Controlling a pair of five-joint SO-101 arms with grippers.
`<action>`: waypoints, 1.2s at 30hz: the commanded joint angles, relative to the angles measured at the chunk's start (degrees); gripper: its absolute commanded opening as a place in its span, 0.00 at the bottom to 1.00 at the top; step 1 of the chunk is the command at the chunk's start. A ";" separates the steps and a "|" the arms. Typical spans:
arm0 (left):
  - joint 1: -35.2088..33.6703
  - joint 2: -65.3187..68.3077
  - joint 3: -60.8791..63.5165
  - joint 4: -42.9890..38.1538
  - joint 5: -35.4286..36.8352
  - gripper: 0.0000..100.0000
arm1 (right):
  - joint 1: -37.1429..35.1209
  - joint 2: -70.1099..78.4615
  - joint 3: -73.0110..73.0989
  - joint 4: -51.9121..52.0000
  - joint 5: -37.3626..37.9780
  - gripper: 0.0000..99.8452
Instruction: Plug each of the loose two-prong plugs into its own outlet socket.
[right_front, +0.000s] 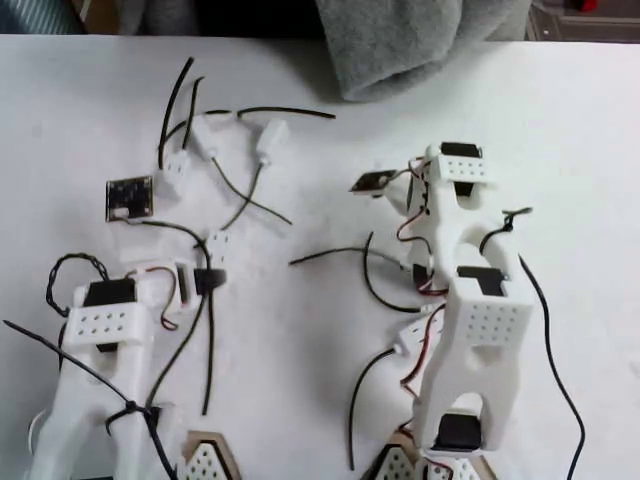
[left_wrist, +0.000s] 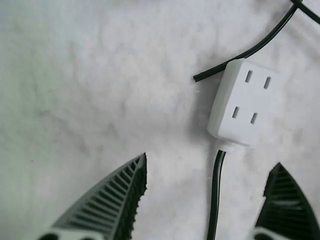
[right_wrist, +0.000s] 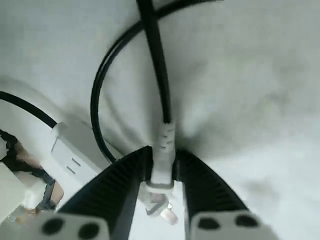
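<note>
Right wrist view: right end effector (right_wrist: 163, 151) grips plug (right_wrist: 162, 172) lengthwise, prong end toward its wrist; left end effector (left_wrist: 210, 162) gapes.

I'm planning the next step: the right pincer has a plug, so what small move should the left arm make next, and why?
Probably ease the left pincer forward and close it on the white socket to steady it. Its fingers stand open just short of the socket, whose slots are empty, while the right pincer is shut on a plug.
</note>
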 joint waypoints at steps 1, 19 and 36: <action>0.84 0.22 -0.18 -0.62 0.09 0.36 | -3.82 -0.66 -1.14 0.66 -6.68 0.03; 0.84 0.22 -0.26 -0.70 0.00 0.36 | -14.99 -24.84 -30.42 1.98 -23.65 0.03; 7.96 -0.22 -0.18 2.02 -5.80 0.36 | -15.96 -64.04 -35.25 1.89 -39.65 0.02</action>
